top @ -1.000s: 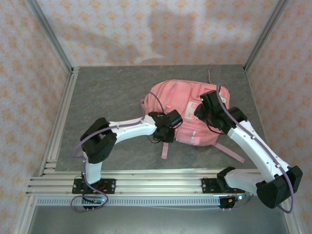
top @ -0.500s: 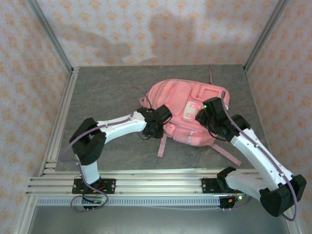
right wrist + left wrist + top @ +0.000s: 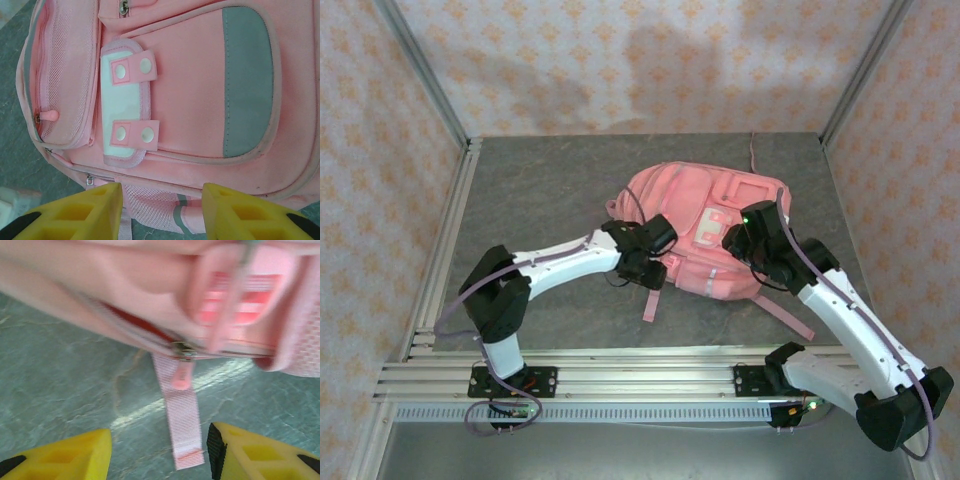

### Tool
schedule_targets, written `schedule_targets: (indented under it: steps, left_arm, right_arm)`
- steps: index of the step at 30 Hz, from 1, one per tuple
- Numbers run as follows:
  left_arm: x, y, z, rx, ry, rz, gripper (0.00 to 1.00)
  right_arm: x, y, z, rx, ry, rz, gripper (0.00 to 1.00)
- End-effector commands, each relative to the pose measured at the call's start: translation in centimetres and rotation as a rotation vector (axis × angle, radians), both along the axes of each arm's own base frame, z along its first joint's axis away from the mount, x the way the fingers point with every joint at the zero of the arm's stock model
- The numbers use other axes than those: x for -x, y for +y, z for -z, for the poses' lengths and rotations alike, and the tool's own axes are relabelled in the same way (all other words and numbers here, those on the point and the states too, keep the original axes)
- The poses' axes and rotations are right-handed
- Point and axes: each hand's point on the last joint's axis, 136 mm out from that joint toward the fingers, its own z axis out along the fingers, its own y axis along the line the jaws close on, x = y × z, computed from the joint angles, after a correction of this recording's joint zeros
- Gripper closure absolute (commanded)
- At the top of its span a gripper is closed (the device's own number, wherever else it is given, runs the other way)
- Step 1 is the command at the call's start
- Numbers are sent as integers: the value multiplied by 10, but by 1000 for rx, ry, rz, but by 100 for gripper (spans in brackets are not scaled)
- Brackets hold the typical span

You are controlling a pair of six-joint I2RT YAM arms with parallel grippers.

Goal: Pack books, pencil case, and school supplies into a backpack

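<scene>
On the grey table (image 3: 540, 200), the pink backpack (image 3: 695, 200) lies front-up.

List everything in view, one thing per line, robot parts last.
backpack: one, pink with grey and white patches, lying on the table's right half
straps: two, pink webbing, flat on the table at the backpack's near edge
zip pull: one, pink, over one strap's top
table: one, grey stone-look, under everything
walls: three, peach patterned, around the table
left gripper: one, yellow fingers, open either side of one strap
right gripper: one, yellow fingers, open above the backpack's front
</scene>
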Motion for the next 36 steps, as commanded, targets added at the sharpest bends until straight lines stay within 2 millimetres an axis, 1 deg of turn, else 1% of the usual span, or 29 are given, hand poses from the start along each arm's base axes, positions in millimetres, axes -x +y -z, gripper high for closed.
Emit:
schedule_targets:
  steps: [1,4,6,7,11,15,17,20,21,22,23,25,26,27,29,30,31,34,36]
  left_arm:
    - [1,-3,10,-120,-29,14,46]
    - [-3,-2,18,-182,-56,-19,45]
    - [-5,-1,27,-233,-67,-23,46]
    - [-7,0,28,-244,-74,-55,46]
    - [-13,11,35,-313,-110,-96,49]
    - [-16,10,42,-311,-122,-105,52]
    - [-18,8,42,-303,-131,-114,54]
    - [-22,5,41,-297,-153,-125,54]
    - [-23,4,41,-296,-158,-128,56]
    - [-24,3,41,-293,-162,-129,61]
    - [-24,2,41,-290,-166,-128,66]
    - [-25,3,42,-291,-171,-129,81]
    - [-25,3,42,-289,-171,-126,86]
    - [-24,1,43,-280,-168,-123,88]
    - [-23,-3,44,-254,-160,-109,87]
    - [-22,-4,44,-243,-156,-106,85]
    - [-21,-6,45,-236,-152,-101,82]
    - [-20,-9,48,-231,-142,-85,64]
    - [-20,-9,50,-237,-137,-72,59]
  right_arm:
    - [0,-5,-2,8,-13,15,55]
    - [0,-5,0,1,-10,22,56]
    - [1,-5,2,3,-6,27,56]
    - [1,-6,2,5,-4,29,56]
    - [2,-7,3,-3,-6,36,56]
    - [5,-7,5,-12,-10,40,56]
    - [7,-8,8,-14,-5,39,56]
    - [10,-9,10,-17,-3,37,57]
    - [11,-10,10,-15,-5,39,57]
    - [12,-10,11,-15,-6,41,57]
    - [12,-11,10,-16,-9,41,58]
    - [13,-10,10,-25,-7,37,60]
    - [14,-8,10,-33,-4,30,62]
    - [15,-7,10,-38,0,25,62]
    - [17,-5,11,-46,6,11,62]
    - [17,-4,11,-46,8,8,62]
    - [19,-5,12,-40,13,5,62]
    - [20,-6,12,-37,12,3,62]
    - [21,-7,12,-40,11,5,62]
